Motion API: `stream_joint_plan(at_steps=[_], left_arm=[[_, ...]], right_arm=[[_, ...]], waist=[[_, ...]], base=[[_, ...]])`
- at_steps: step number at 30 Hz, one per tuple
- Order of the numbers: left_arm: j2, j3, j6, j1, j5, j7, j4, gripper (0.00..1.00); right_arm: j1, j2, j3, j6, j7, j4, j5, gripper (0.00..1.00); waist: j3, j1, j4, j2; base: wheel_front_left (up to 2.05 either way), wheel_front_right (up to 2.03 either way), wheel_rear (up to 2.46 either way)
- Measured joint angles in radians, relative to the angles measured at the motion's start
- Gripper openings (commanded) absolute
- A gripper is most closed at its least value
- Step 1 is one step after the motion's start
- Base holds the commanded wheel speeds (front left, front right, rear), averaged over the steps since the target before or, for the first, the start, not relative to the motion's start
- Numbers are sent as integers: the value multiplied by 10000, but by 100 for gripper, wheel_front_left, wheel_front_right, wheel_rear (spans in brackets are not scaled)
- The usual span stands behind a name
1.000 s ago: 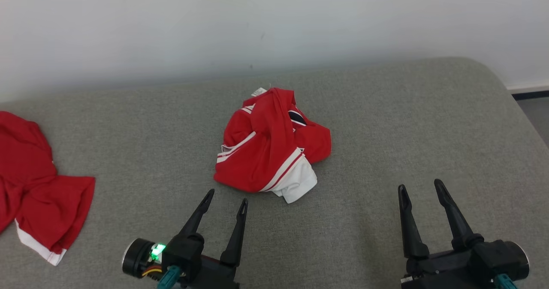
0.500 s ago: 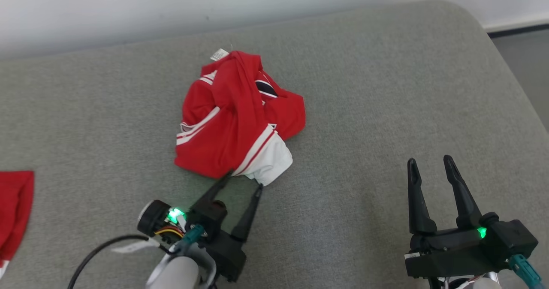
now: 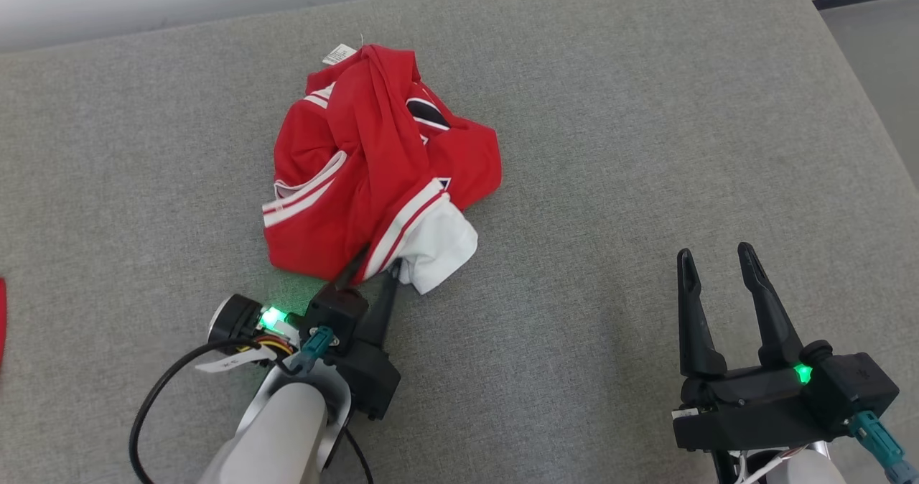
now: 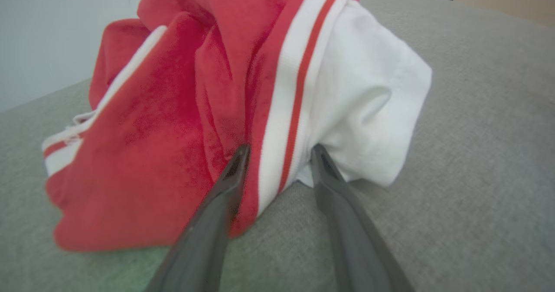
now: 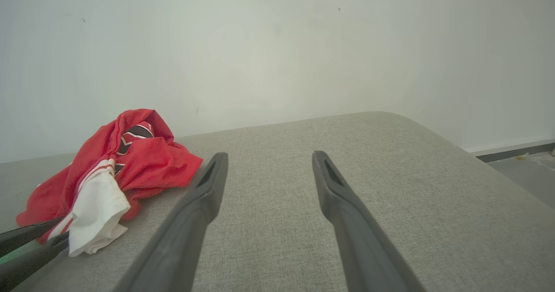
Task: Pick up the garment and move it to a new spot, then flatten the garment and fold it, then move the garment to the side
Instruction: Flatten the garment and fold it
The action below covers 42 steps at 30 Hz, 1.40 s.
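Head view: a crumpled red garment (image 3: 373,182) with white stripes and a white panel lies mid-way across the grey cushion (image 3: 646,146). The left hand (image 3: 377,267) has its tips lost under the near hem. The right hand (image 3: 714,252) gapes, well apart.

Left wrist view: parted fingers straddle the striped band.

Right wrist view: a dark patch peeks from the folds.

A red garment (image 3: 373,175) with white stripes and a white sleeve end is being seen crumpled in a heap on the grey padded surface (image 3: 646,146).
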Motion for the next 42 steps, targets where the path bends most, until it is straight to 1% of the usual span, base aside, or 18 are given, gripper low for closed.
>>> stream_joint_plan(at_steps=[3,5,7,8,11,13,16,18,21,25,26,27,29,31,35,38,40,42], left_arm=[[-46,-10,-113,-78,-31,2,-230,0],[-86,-153,-320,-80,-31,2,-583,0],[-205,-217,-468,-59,-201,4,-965,0],[-251,-205,-548,-51,-368,4,-1189,0],[-330,-240,-717,-23,-1039,4,-1902,0],[-372,-320,-729,-30,-1714,4,-2376,0],[-431,-663,-771,-280,-3196,4,-2926,0],[-451,-959,-771,-696,-4539,134,-3162,0],[-464,-1197,-771,-1612,-6525,796,-3430,0],[-466,-1281,-771,-3089,-8560,1799,-3661,0],[-474,-1179,-773,-3812,-9729,2226,-3622,0],[-474,-1076,-767,-4137,-10276,2359,-3528,0],[-454,-1051,-533,-4749,-11388,2545,-3266,0],[-435,-1356,-305,-5493,-11959,2646,-3045,0],[-516,-2063,-157,-6967,-12132,2437,-2594,0],[-512,-2215,215,-7108,-12604,2073,-1885,0],[-502,-2190,499,-6784,-13005,2010,-1333,0],[-510,-2136,650,-6479,-13256,1973,-1030,0]], right_arm=[[-73,0,0,0,0,27,13,100],[-87,2,-10,0,0,67,44,100],[-75,6,-63,2,0,136,489,100],[-63,4,-109,0,0,201,706,100],[0,2,-100,0,0,299,656,100],[44,-12,167,0,0,276,40,100],[147,21,401,4,0,291,-17,100],[227,10,416,6,0,305,-61,100],[338,8,424,10,0,353,-65,100],[521,10,393,12,0,378,-59,100],[636,8,389,12,-2,414,-46,100],[700,12,387,12,0,456,79,100],[826,8,399,12,0,514,117,100],[923,10,393,12,0,527,190,100],[964,4,389,12,0,499,529,100],[1000,8,403,12,0,470,619,100],[1004,8,393,12,0,435,642,100],[1005,8,382,12,0,422,654,100]], waist=[[-12,1,48,1],[-85,1,75,1],[-195,1,104,1],[-266,0,116,1],[-525,1,150,1],[-724,0,172,0],[-1045,-1,195,0],[-1256,0,200,0],[-1584,-1,196,0],[-2013,-1,132,-1],[-2216,-2,75,-2],[-2315,-1,41,-2],[-2515,-1,-40,-2],[-2698,-2,-123,-2],[-2941,-3,-304,-2],[-3032,-3,-358,-3],[-3028,-2,-348,-2],[-3015,-2,-326,-3]], base=[[0,0,0],[0,0,0],[0,0,0],[0,0,0],[0,0,0],[0,0,0],[0,0,0],[0,0,0],[0,0,0],[0,0,0],[0,0,0],[0,0,0],[0,0,0],[0,0,0],[0,0,0],[0,0,0],[0,0,0],[0,0,0]])
